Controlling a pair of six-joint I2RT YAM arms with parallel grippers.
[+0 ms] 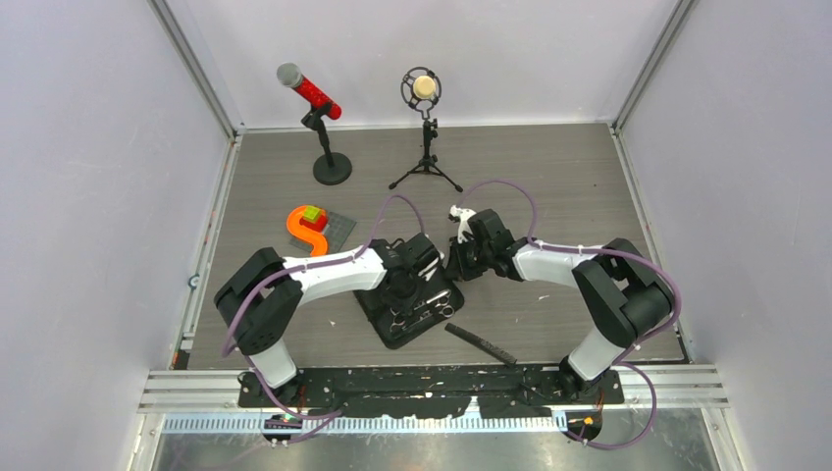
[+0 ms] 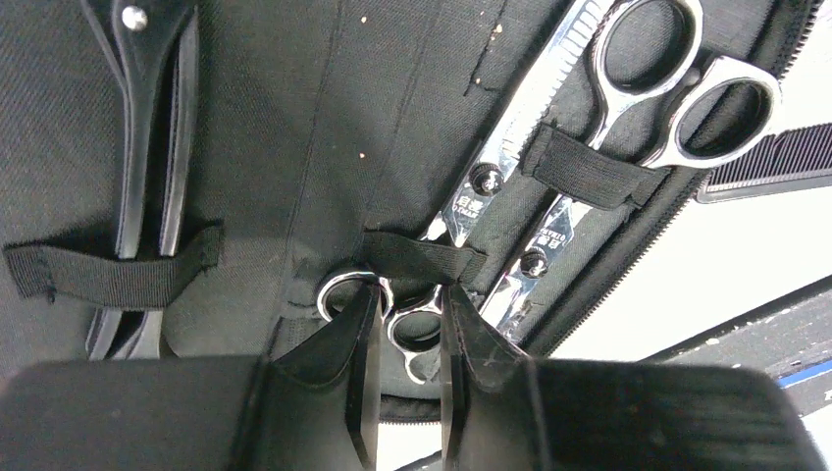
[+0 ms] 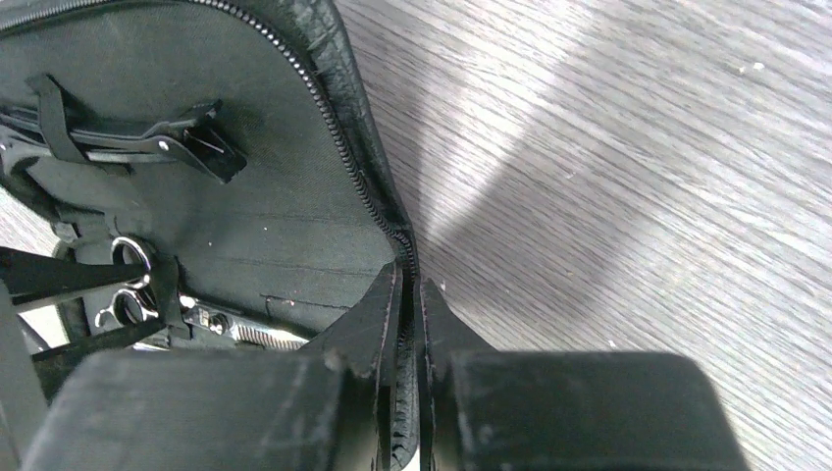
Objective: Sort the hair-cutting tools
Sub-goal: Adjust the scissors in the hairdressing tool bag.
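The black zip case (image 1: 378, 316) lies open between the arms. Two silver scissors (image 2: 549, 118) sit under its elastic straps, and black hair clips (image 2: 147, 147) are strapped on the other side. The toothed pair of scissors (image 2: 417, 329) lies with its ring handles at a strap. My left gripper (image 2: 410, 304) stands over them with its jaws narrowed to the rings' width, the rings filling the gap. My right gripper (image 3: 410, 280) is shut on the case's zip edge (image 3: 353, 167), holding it raised. The black comb (image 1: 481, 344) lies on the table right of the case.
Two microphones stand at the back: a red one (image 1: 314, 96) on a round base and a cream one (image 1: 424, 88) on a tripod. An orange S-shaped piece with a green block (image 1: 309, 228) rests on a grey mat left of the case. Walls close in both sides.
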